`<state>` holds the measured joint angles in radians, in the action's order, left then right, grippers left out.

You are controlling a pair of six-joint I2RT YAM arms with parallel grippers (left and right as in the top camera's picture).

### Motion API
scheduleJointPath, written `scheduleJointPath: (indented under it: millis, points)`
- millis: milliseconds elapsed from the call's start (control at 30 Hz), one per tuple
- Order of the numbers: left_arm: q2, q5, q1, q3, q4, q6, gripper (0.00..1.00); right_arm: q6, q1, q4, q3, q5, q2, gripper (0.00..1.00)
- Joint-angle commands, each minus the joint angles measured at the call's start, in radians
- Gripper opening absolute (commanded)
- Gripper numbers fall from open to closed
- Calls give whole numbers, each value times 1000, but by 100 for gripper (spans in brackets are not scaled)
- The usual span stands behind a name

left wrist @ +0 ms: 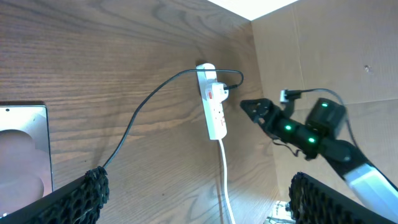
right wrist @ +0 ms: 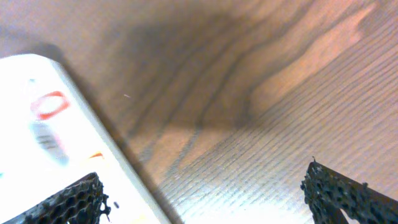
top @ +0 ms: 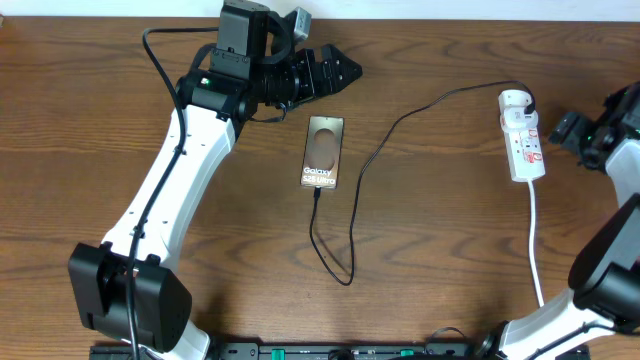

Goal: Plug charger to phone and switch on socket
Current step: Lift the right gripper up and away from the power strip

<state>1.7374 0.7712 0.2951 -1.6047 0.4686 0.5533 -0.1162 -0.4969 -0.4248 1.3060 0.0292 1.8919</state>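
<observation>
- My left gripper [top: 345, 70], released, at twelve o'clock of the flat brown phone [top: 323, 152].
- My right gripper [top: 558, 130], released, three o'clock of the long white socket [top: 523, 140].

A dark brown wooden table [top: 450, 260], its grain running side to side, fills the overhead view; a pale strip [top: 450, 8] lies beyond its far edge; a black bar [top: 300, 351] with small green parts runs along its near edge; in the left wrist view a plain brown cardboard wall [left wrist: 323, 50] stands upright at the table's edge; close up, in the right wrist view, a soft dark shadow lies on the wood.
</observation>
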Motion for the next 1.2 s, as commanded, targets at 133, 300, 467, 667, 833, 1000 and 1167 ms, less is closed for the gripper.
scheduleJointPath:
  millis: [133, 300, 467, 667, 833, 1000, 1167]
  points:
    - [-5, -6, -5, -15, 2, -3, 93, 121, 30, -87, -11, 82, -24, 99]
    - [-5, -6, -5, -15, 2, -3, 93, 114, 35, -164, -13, 85, -24, 99]
    - [-5, -6, -5, -15, 2, -3, 93, 114, 35, -167, -13, 82, -24, 99]
    - [-5, -6, -5, -15, 2, -3, 93, 114, 35, -167, -13, 82, -24, 99]
    - [-5, -6, -5, -15, 2, -3, 93, 114, 35, -167, -13, 82, -24, 99]
    - [-5, -6, -5, -15, 2, -3, 93, 114, 35, -167, -13, 82, -22, 99]
    - [-5, -6, -5, -15, 2, -3, 93, 114, 33, -167, -13, 82, -22, 99]
